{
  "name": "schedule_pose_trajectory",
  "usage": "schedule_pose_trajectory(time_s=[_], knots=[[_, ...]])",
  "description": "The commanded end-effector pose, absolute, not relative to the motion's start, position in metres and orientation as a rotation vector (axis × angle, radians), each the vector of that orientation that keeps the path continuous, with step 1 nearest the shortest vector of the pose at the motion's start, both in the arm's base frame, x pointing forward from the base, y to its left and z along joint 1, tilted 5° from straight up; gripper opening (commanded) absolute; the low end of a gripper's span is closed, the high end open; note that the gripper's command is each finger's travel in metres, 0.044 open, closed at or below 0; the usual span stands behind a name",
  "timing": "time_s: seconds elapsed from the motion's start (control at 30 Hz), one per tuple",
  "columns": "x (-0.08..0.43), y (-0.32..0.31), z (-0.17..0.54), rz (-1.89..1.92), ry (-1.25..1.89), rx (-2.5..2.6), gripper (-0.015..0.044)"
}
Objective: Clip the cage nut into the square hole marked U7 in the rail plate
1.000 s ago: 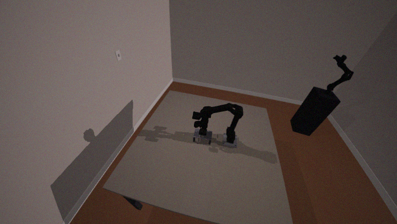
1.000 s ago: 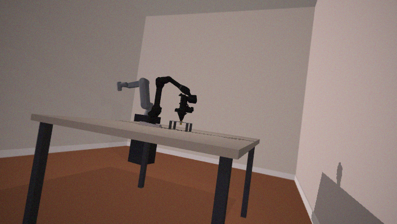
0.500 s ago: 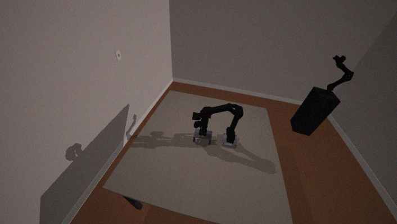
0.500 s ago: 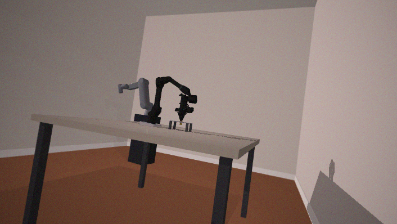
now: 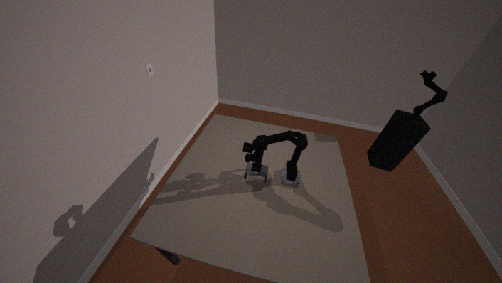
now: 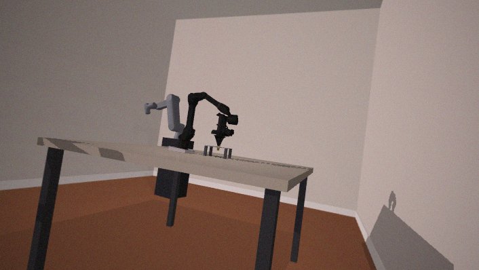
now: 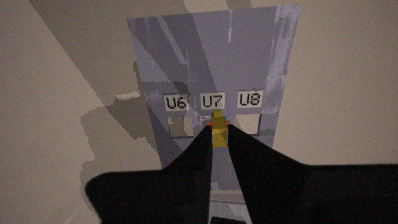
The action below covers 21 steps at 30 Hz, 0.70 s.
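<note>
Three labels face you in the wrist view, U6 (image 7: 176, 102), U7 (image 7: 212, 101) and U8 (image 7: 250, 99), in a row across the grey rail plate (image 5: 250, 170) (image 6: 226, 147) (image 7: 210, 50). Your jaws (image 5: 257, 170) (image 6: 218, 146) point down at the plate and are pinching the cage nut (image 6: 218, 148) (image 7: 219, 137), which shows yellow with orange bits at its sides between the dark fingertips. You have the nut at the square hole just below the U7 label, covering most of that opening; a sliver shows at its left in the picture. You cannot tell from these views how far the wings reach into the hole, or whether the flanges touch the plate. The hole under U6 (image 7: 180, 127) and the hole under U8 (image 7: 248, 124) show on either side, with no nut in them.

Your plate stands on short dark legs (image 5: 265, 178) (image 6: 205, 150) above the beige counter (image 5: 249, 220) (image 6: 203, 163) (image 7: 340, 75). Your black arm (image 5: 281, 137) (image 6: 190, 119) rises from a pale base plate (image 5: 297, 183) (image 6: 172, 148) near the rail plate, bends over at the top and comes down to it. Beyond the counter, you can see a second arm (image 5: 435, 96) (image 6: 174, 113) on a dark pedestal (image 5: 398, 142) (image 6: 172, 183). Broad shadows fall over the counter and a wall.
</note>
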State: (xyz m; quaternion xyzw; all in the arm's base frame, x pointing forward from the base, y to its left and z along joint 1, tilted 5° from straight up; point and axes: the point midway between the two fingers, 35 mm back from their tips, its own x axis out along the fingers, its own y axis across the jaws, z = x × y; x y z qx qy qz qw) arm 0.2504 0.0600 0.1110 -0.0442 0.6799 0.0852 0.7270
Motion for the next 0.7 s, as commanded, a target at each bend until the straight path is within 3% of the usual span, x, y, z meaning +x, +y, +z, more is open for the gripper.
schedule_pose_trajectory(time_s=[0.0,0.67], knots=[[0.2508,0.0601,0.1115,0.18,1.496,-0.099,0.0033],[0.2503,0.063,0.1116,0.179,1.496,-0.1,0.0033]])
